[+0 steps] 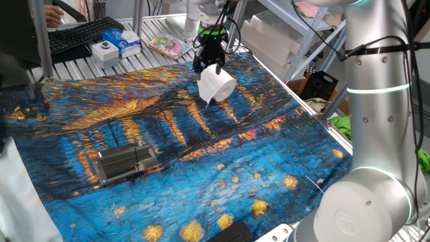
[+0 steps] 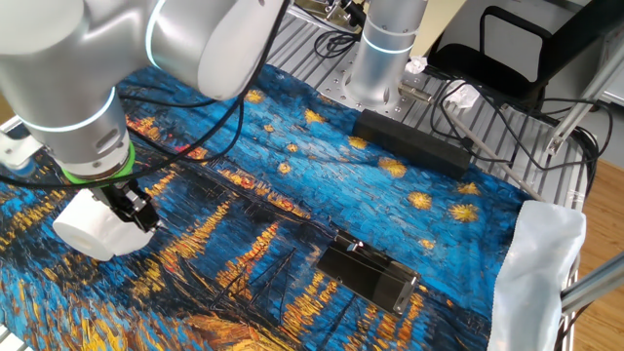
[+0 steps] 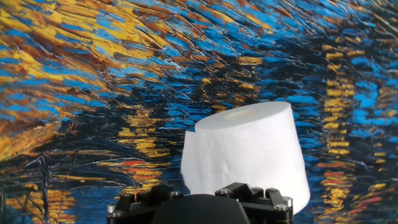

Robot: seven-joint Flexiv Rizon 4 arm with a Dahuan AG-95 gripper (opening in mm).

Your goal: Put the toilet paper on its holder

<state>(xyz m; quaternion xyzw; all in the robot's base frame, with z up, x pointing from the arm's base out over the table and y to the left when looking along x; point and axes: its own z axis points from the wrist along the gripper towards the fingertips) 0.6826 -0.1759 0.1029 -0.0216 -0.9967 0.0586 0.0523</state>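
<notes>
The white toilet paper roll (image 1: 216, 85) hangs in the air above the painted cloth, held by my gripper (image 1: 209, 62), which is shut on it from above. In the other fixed view the roll (image 2: 93, 227) sits under the gripper (image 2: 130, 210) at the left. The hand view shows the roll (image 3: 245, 152) just ahead of the black gripper body; the fingertips are hidden behind it. The grey metal holder (image 1: 125, 162) lies flat on the cloth at the front left, well away from the roll. It also shows in the other fixed view (image 2: 370, 272).
A white button box (image 1: 105, 50), a blue tissue pack (image 1: 125, 40) and a keyboard (image 1: 80, 35) sit beyond the cloth's far edge. A black bar (image 2: 414, 143) lies near the arm base. White cloth (image 2: 534, 268) hangs at the table's side.
</notes>
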